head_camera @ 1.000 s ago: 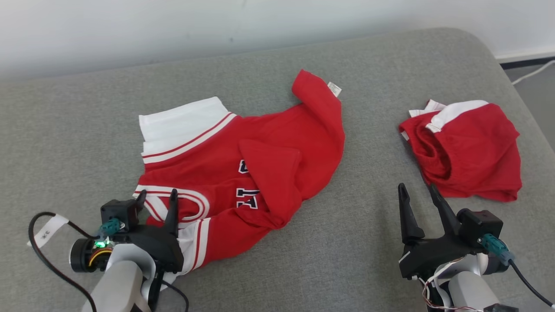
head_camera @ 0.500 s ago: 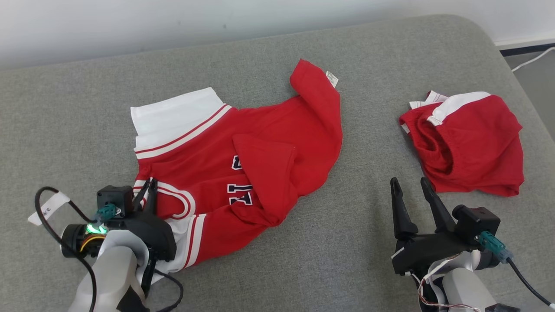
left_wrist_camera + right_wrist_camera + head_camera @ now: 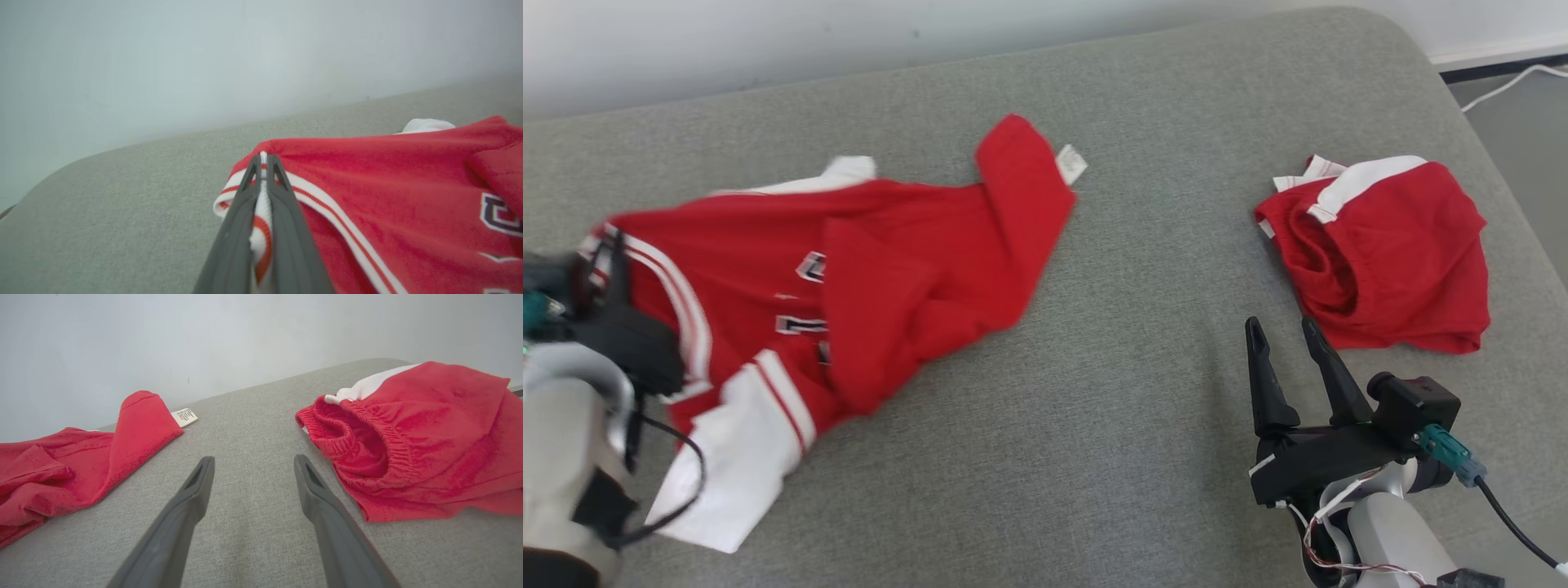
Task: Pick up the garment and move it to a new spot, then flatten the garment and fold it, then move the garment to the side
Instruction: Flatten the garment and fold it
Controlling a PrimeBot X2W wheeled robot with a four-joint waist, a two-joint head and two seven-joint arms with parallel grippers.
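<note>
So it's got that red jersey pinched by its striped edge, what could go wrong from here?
The left gripper is shut on only a narrow bit of striped edge on the red jersey, so the cloth might slip out. The jersey is bunched, with a flap folded over its lettering; it may land more crumpled. The black cable at that wrist hangs across its white panel and could snag.
</note>
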